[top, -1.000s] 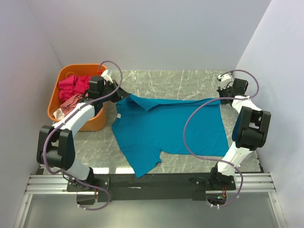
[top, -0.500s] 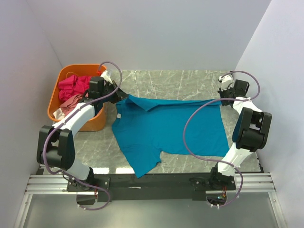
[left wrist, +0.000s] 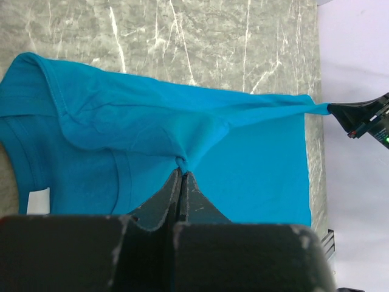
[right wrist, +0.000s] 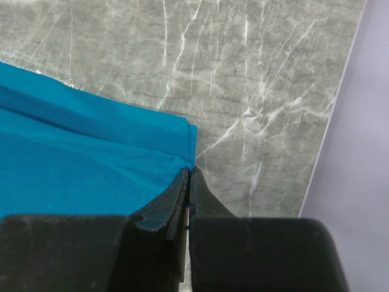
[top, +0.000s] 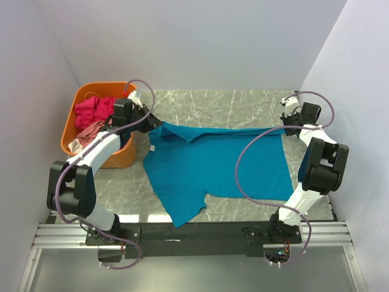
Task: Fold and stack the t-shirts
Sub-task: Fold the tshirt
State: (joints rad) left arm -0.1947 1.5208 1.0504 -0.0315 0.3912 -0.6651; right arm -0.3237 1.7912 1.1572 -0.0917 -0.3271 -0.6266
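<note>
The teal-blue t-shirt (top: 213,164) lies spread on the marble table, its far edge raised and pulled taut between both grippers. My left gripper (top: 159,125) is shut on a pinch of teal fabric near the shirt's far left corner; the left wrist view shows its tips (left wrist: 182,171) closed on the cloth (left wrist: 121,121). My right gripper (top: 284,126) is shut on the far right corner; in the right wrist view its tips (right wrist: 189,171) close on the shirt's hem (right wrist: 73,158). The magenta-pink shirt (top: 97,108) and the dusty salmon-pink shirt (top: 90,131) lie crumpled in the basket.
The orange plastic basket (top: 117,158) stands at the far left, beside my left arm. Pale walls close in the table on the left, back and right. Bare marble (top: 243,103) shows behind the shirt. My right gripper (left wrist: 364,115) shows at the right edge of the left wrist view.
My right gripper has hardly moved. The left gripper has hardly moved.
</note>
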